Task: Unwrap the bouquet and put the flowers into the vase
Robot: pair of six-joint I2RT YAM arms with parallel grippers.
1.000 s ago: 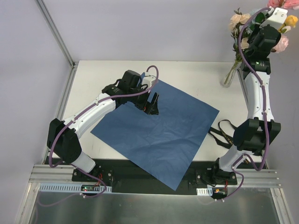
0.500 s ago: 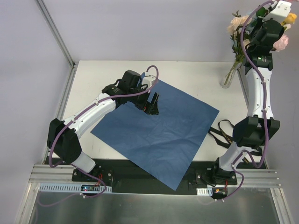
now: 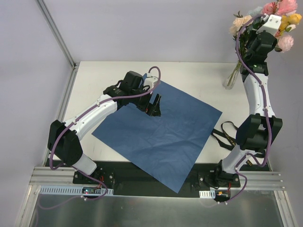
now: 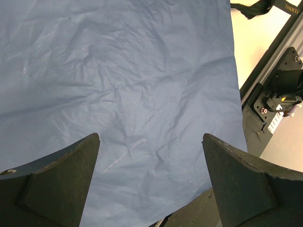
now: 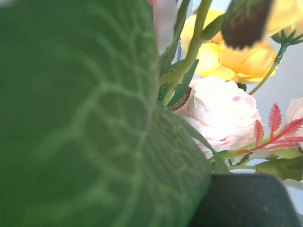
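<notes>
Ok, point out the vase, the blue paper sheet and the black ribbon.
vase (image 3: 231,78): top external view, lower glass body.
blue paper sheet (image 3: 163,135): top external view, middle of the sheet.
black ribbon (image 4: 246,8): left wrist view, strand at the top edge.

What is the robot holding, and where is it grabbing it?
Left gripper: open above the blue paper, holding nothing. Right gripper: shut among the flowers; whether it pinches a stem cannot be told.
</notes>
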